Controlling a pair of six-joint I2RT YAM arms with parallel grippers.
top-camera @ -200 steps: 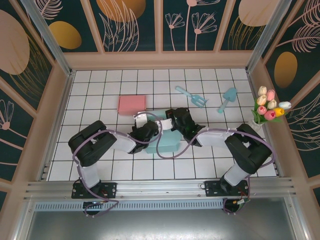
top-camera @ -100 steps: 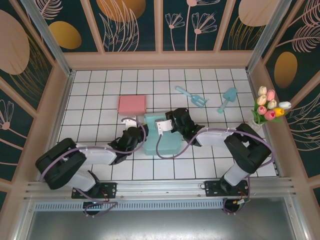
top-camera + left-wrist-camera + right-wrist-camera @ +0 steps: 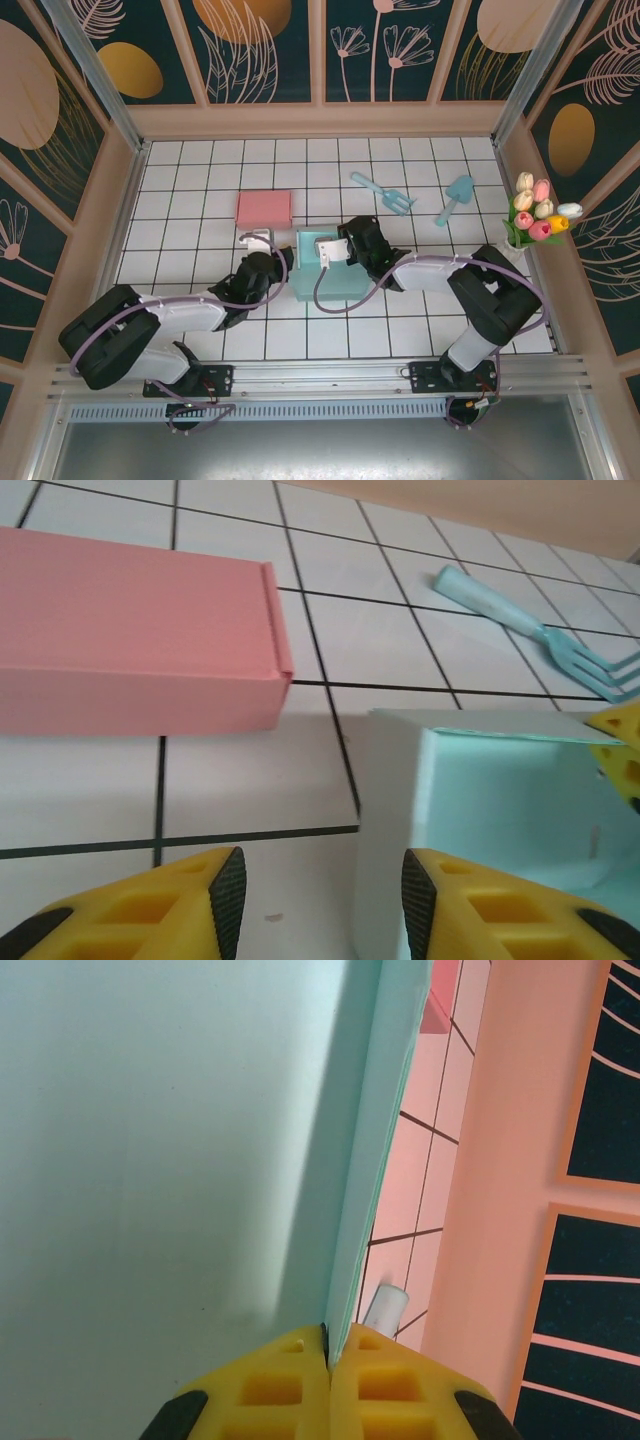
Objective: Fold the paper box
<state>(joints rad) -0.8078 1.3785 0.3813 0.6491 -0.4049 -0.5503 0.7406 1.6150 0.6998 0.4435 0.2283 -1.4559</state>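
Note:
The teal paper box (image 3: 327,277) lies open in the middle of the tiled table. My right gripper (image 3: 326,251) sits at its far edge, shut on a thin upright wall of the box (image 3: 150,1140); in the right wrist view the gripper (image 3: 329,1345) pinches that wall's edge. My left gripper (image 3: 258,243) is just left of the box, low over the tiles. In the left wrist view it (image 3: 322,905) stands open, with the box's (image 3: 500,800) left wall between the fingers close to the right finger (image 3: 440,900). Nothing is gripped there.
A closed pink box (image 3: 264,209) lies just beyond the left gripper, large in the left wrist view (image 3: 130,630). A teal fork (image 3: 382,192) and a teal shovel (image 3: 455,200) lie at the back right. A vase of tulips (image 3: 538,220) stands at the right wall.
The left gripper has come off the box, moved left and up, and its jaws have opened. The left arm's elbow swung out left. The right gripper stays shut on the wall.

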